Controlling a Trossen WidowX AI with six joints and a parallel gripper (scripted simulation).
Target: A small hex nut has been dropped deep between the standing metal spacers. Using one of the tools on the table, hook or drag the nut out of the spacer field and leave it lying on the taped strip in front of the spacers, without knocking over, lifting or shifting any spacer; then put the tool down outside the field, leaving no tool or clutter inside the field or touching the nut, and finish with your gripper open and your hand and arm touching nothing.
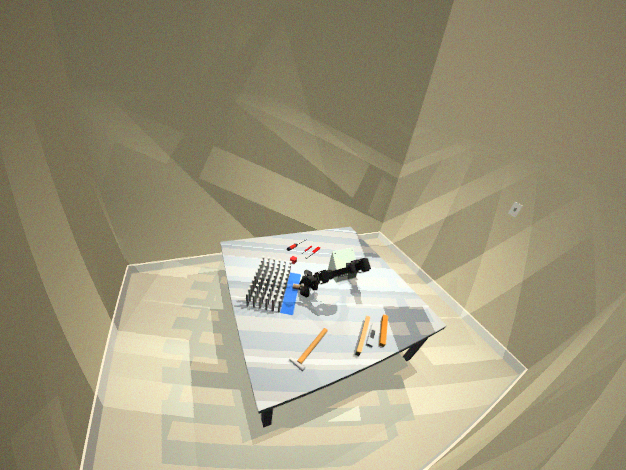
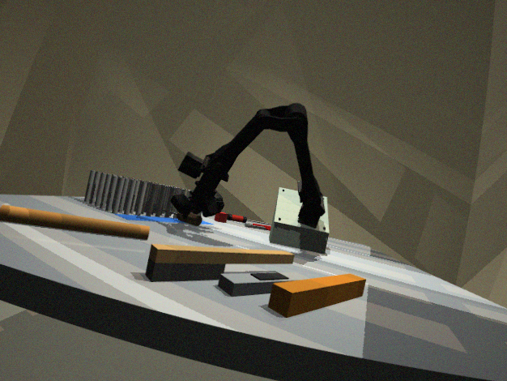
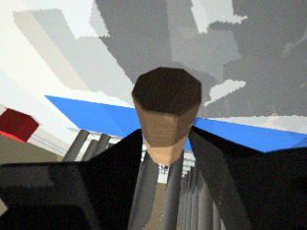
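Observation:
My gripper is shut on a wooden tool handle, low over the blue taped strip at the front of the spacers. The handle's butt end faces the wrist camera. The tool's far end points toward the spacers and is hidden by the handle and fingers. The grey metal spacers stand in rows; I see none lying down. The hex nut cannot be made out in any view.
A red cube lies beside the field, near red-handled tools. A pale box stands by the arm's base. A hammer, wooden bar and orange block lie toward another edge.

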